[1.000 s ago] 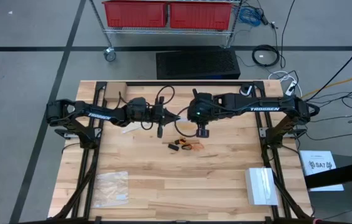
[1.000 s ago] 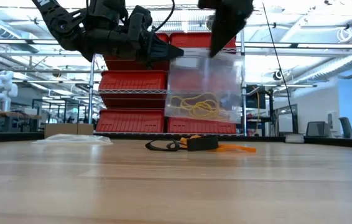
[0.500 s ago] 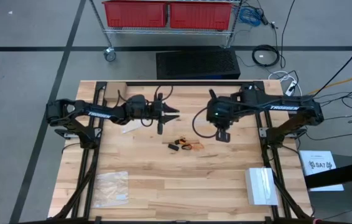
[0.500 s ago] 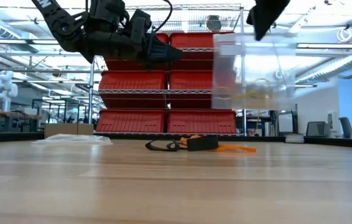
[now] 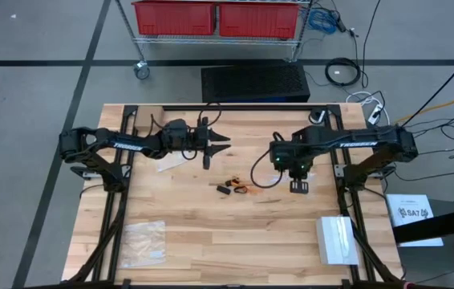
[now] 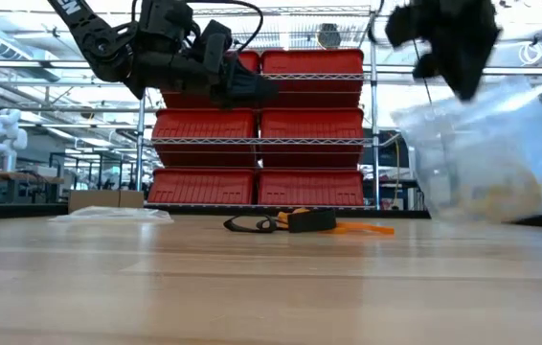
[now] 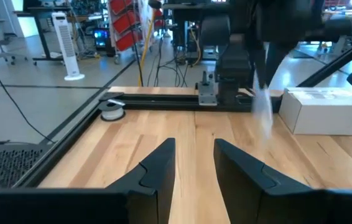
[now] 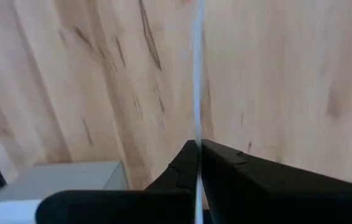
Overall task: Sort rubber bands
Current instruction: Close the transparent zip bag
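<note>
My right gripper (image 8: 198,149) is pinched on the edge of a clear bag (image 6: 486,158), hanging over the table's (image 5: 211,233) right side; yellowish bands (image 6: 496,198) blur inside it. Left gripper (image 5: 220,145) hovers above the table, left of center, fingers (image 7: 157,168) slightly apart, holding nothing. Loose orange and black bands (image 5: 239,189) lie mid-table, between the arms.

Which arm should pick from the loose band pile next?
Left, probably. The left gripper is open and empty near the rubber bands; the right gripper is shut on the clear bag.
</note>
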Robot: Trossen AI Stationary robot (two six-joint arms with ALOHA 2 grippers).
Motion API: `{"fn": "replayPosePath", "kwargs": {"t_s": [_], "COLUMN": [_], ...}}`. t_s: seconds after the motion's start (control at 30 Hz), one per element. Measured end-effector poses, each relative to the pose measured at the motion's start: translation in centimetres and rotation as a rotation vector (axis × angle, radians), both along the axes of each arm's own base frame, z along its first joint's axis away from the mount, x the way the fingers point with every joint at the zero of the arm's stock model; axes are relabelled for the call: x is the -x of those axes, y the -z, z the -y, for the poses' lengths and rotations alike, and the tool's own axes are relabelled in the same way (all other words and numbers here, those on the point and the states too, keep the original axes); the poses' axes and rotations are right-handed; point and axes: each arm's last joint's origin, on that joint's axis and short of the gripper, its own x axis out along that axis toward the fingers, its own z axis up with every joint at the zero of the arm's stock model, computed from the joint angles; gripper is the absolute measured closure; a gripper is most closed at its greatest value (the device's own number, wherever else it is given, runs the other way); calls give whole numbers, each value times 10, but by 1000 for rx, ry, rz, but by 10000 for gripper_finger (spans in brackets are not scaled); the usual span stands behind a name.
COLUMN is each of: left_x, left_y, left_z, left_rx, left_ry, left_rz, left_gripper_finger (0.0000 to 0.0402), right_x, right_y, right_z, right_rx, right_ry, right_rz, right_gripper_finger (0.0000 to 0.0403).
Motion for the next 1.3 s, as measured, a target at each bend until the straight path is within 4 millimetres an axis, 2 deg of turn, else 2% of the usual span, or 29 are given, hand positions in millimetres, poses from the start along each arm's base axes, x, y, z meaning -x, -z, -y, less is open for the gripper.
{"fn": "replayPosePath", "kwargs": {"t_s": [0.1,0.2,0.4,0.6,0.87,0.97,1.07,1.17,1.23,1.3], "left_x": [0,0,0,0,0,0,1,1,1,1], "left_y": [2,2,2,2,2,2,2,3,5,7], "left_z": [0,0,0,-1,-2,-2,-2,-2,-2,-2], "left_rx": [6,6,6,7,2,1,0,-3,2,8], "left_ry": [1,0,-1,-8,-39,-44,-53,-52,-52,-52], "left_rz": [-16,-18,-19,-19,-20,-21,-22,-33,-51,-72], "left_gripper_finger": [283,283,283,283,283,283,283,283,283,283], "right_x": [5,13,27,30,29,26,26,32,39,45], "right_y": [31,54,81,87,82,76,66,62,65,73], "right_z": [4,12,33,50,60,61,61,58,53,47], "right_rx": [-37,-28,155,364,410,418,414,409,399,386], "right_ry": [-16,-17,12,111,333,387,459,581,674,763], "right_rz": [-32,-76,-148,-161,-144,-121,-57,10,44,81], "right_gripper_finger": [403,403,403,393,295,277,289,332,374,394]}}
